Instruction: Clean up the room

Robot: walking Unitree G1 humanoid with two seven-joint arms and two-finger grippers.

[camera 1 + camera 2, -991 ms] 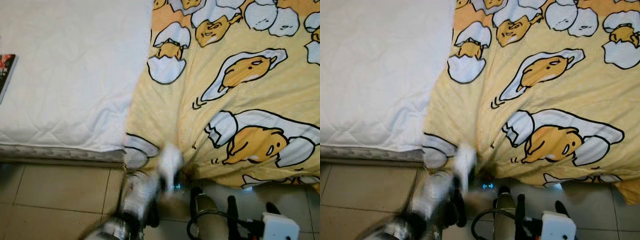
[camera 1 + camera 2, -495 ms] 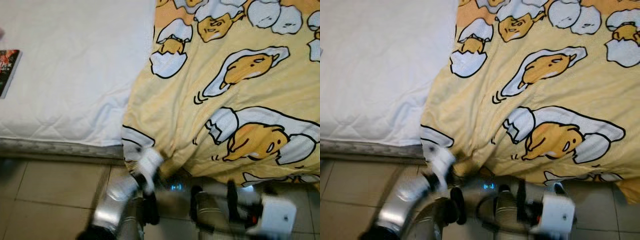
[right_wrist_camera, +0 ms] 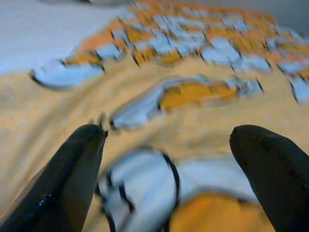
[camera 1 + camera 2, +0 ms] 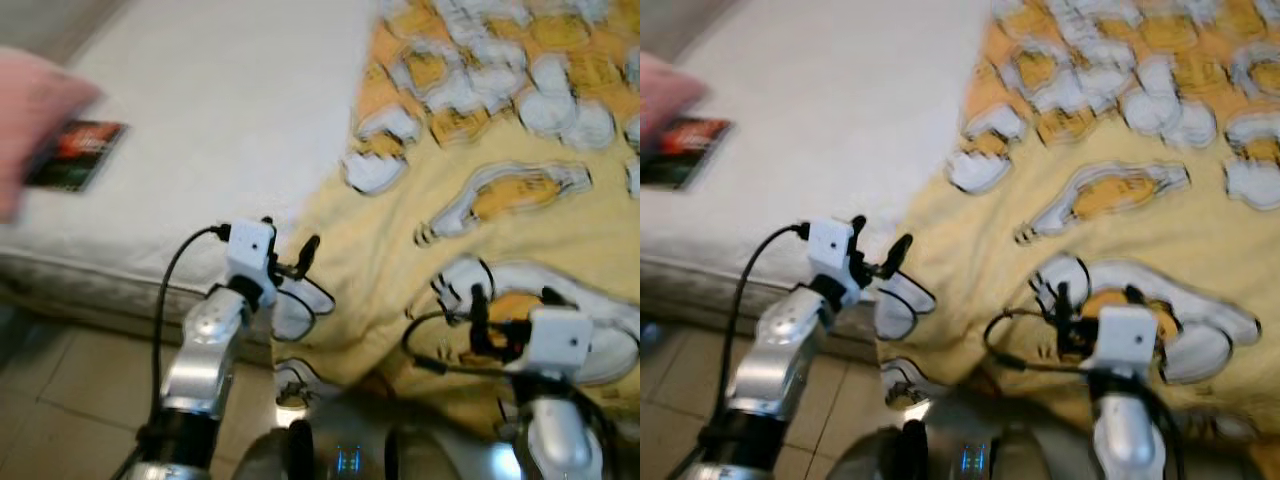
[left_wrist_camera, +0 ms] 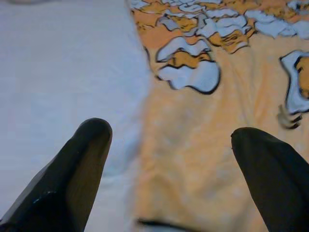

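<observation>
Overhead, left eye view: yellow egg-print fabric blanket (image 4: 520, 200) fills the right; white quilted mattress (image 4: 230, 110) upper left. Left wrist view: left end effector (image 5: 169, 145) spread above blanket edge. Right wrist view: right end effector (image 3: 166, 145) spread over blanket.

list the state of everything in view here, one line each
left gripper: fingers open, empty, raised over the blanket's edge
right gripper: fingers open, empty, above the blanket
yellow blanket: spread over the bed's right side, wrinkled, hanging over the near edge
white mattress: left side uncovered
book: lying flat on the mattress, closed
</observation>
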